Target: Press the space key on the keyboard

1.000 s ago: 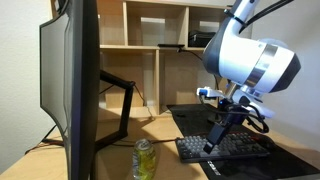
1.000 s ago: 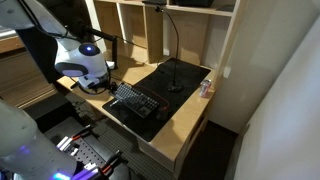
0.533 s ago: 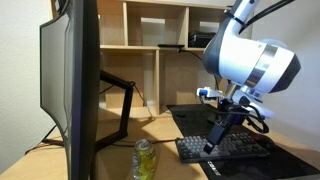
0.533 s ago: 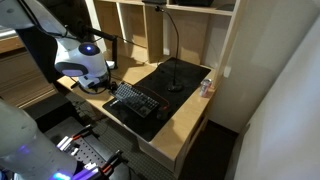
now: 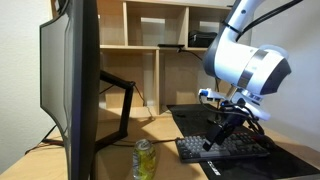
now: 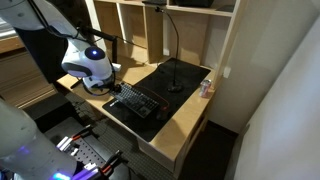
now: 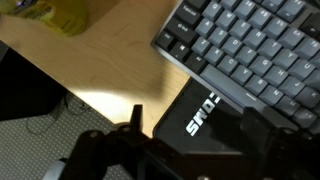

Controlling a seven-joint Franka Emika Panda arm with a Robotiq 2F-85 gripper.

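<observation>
In an exterior view the hand (image 5: 211, 146) points down at one end of the keyboard (image 5: 232, 148), which lies on the black desk mat (image 5: 195, 118) near the worktop (image 5: 160, 135) edge away from the shelves. It is released. In an exterior view the keyboard (image 6: 138, 101) runs along that edge. The wrist view shows the keyboard's (image 7: 250, 45) corner jutting past the mat's edge, over bare wood.
</observation>
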